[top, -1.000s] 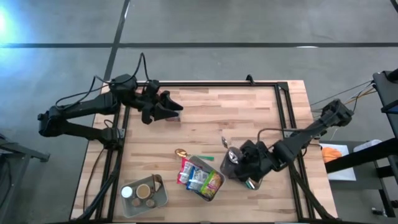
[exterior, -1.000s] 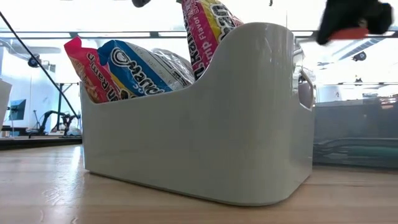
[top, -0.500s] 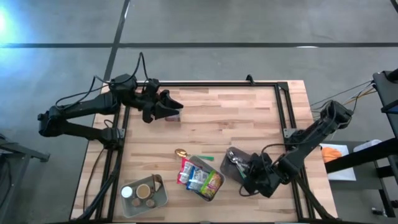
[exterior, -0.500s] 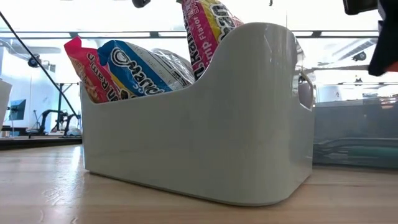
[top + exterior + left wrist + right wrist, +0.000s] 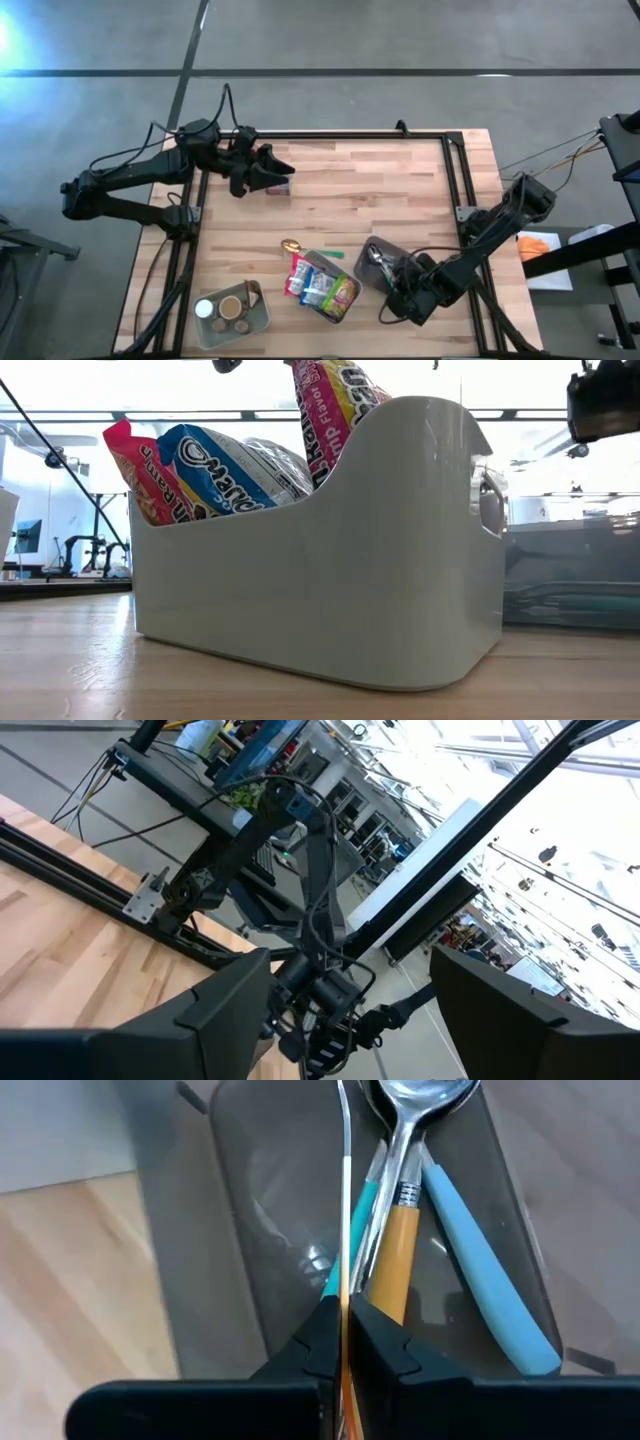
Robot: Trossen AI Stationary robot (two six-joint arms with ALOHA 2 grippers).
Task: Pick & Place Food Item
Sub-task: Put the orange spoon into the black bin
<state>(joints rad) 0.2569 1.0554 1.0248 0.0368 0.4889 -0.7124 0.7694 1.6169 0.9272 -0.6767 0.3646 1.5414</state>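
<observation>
My right gripper (image 5: 392, 290) hangs over a clear tray (image 5: 250, 1200) of cutlery (image 5: 400, 1190) near the table's (image 5: 400, 190) front right, fingers pressed together on a thin white-and-orange handle (image 5: 346, 1180). The snack packets (image 5: 318, 285) sit in a pale bin (image 5: 330, 580) just left of the tray. My left gripper (image 5: 275, 172) waits spread at the far left

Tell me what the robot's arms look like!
Both arms are black and skinny, built from jointed segments. Thin black cables loop over the left arm and the right arm. The left pincer has two dark, flat, wedge-shaped fingers. The right pincer is black too.
</observation>
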